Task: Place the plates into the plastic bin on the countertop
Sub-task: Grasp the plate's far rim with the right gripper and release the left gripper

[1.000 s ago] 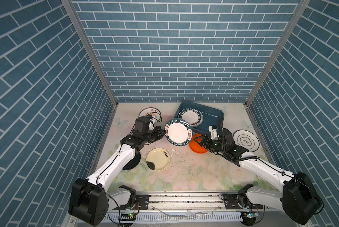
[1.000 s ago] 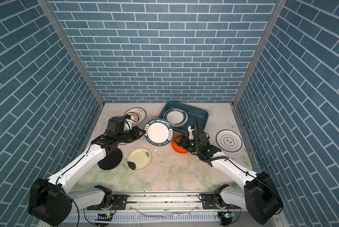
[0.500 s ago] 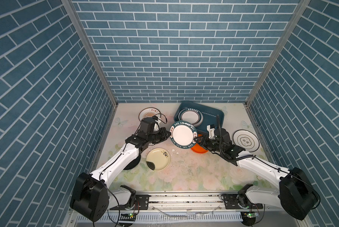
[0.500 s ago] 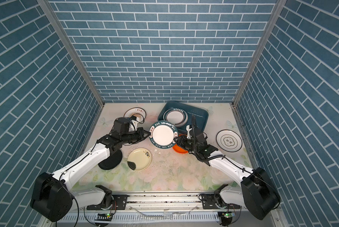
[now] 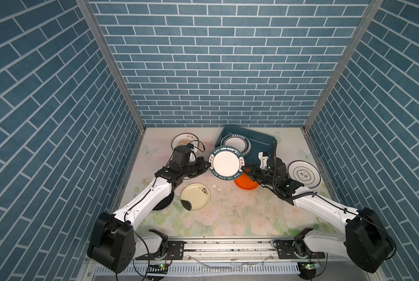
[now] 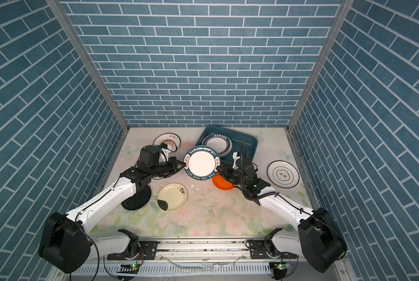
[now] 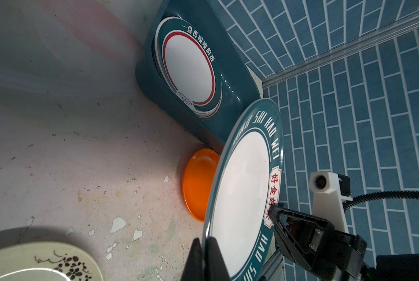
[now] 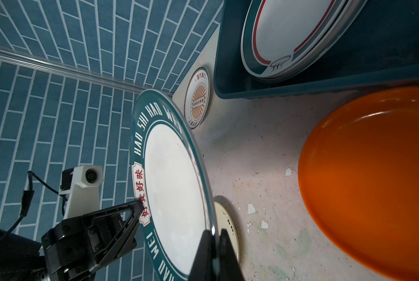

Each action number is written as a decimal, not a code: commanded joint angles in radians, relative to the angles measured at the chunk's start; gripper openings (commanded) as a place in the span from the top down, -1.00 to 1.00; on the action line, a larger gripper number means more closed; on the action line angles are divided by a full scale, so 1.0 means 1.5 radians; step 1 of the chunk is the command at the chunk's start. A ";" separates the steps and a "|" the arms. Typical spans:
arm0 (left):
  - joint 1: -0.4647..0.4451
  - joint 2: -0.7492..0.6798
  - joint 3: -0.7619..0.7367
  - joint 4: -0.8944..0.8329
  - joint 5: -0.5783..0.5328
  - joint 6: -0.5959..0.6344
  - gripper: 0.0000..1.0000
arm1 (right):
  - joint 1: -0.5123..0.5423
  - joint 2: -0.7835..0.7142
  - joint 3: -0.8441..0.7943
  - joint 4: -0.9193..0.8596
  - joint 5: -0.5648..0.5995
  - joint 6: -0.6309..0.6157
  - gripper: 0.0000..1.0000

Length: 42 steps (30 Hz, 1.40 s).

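A white plate with a teal lettered rim (image 5: 226, 164) (image 6: 201, 164) hangs tilted above the countertop (image 5: 228, 214), just in front of the plastic bin (image 5: 259, 143). My left gripper (image 5: 208, 166) (image 7: 205, 239) is shut on its left rim. My right gripper (image 5: 243, 167) (image 8: 213, 231) is shut on the opposite rim. In each wrist view the rim sits between that gripper's fingers. A stack of teal-rimmed plates (image 5: 235, 144) (image 7: 189, 68) lies in the bin's left half.
An orange plate (image 5: 246, 186) lies under the right gripper. A cream plate (image 5: 195, 197), a black plate (image 5: 163, 202) under the left arm, a sunburst plate (image 5: 184, 141) at the back and a clover plate (image 5: 303, 174) at the right also lie on the countertop.
The left gripper held the lettered plate in the middle. The right gripper moved in and went from open to shut on the plate's right rim.
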 commanded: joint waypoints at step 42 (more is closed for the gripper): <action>0.014 -0.101 0.064 -0.120 -0.055 0.112 -0.99 | -0.008 0.119 0.132 -0.020 0.008 -0.039 1.00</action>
